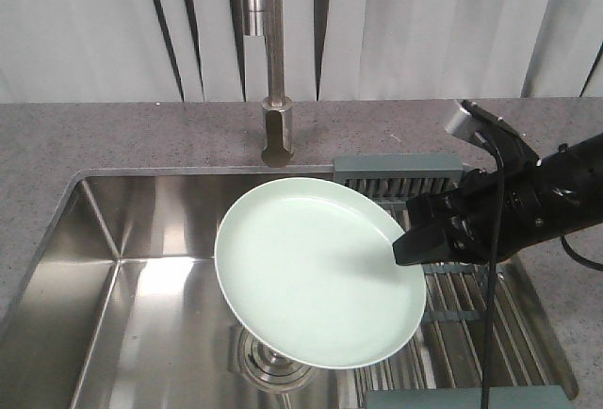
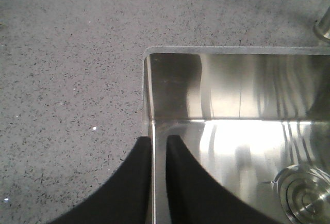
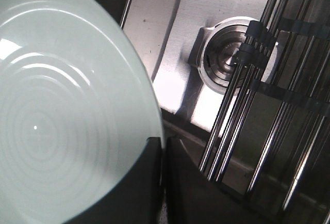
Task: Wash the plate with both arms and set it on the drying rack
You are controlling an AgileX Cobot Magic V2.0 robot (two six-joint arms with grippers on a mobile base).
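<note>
Left fingers [image 2: 135, 182] hang almost together, holding nothing, over the left edge of the sink [image 2: 232, 95], beside the counter [image 2: 67, 79]. Further in, the right fingers [image 1: 421, 239] pinch the right rim of the plate [image 1: 316, 272], holding it tilted and face up above the drain [image 1: 273, 369]. The rack [image 1: 396, 183] lies just under and behind that arm. The faucet [image 1: 273, 98] stands beyond, with no water visible. This looks like the washing step. Next, the left arm probably needs to reach the plate before racking.

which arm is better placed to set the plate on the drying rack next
Right. The right gripper grips the plate by its rim directly beside the drying rack; the left gripper is empty, over the left edge of the sink.
</note>
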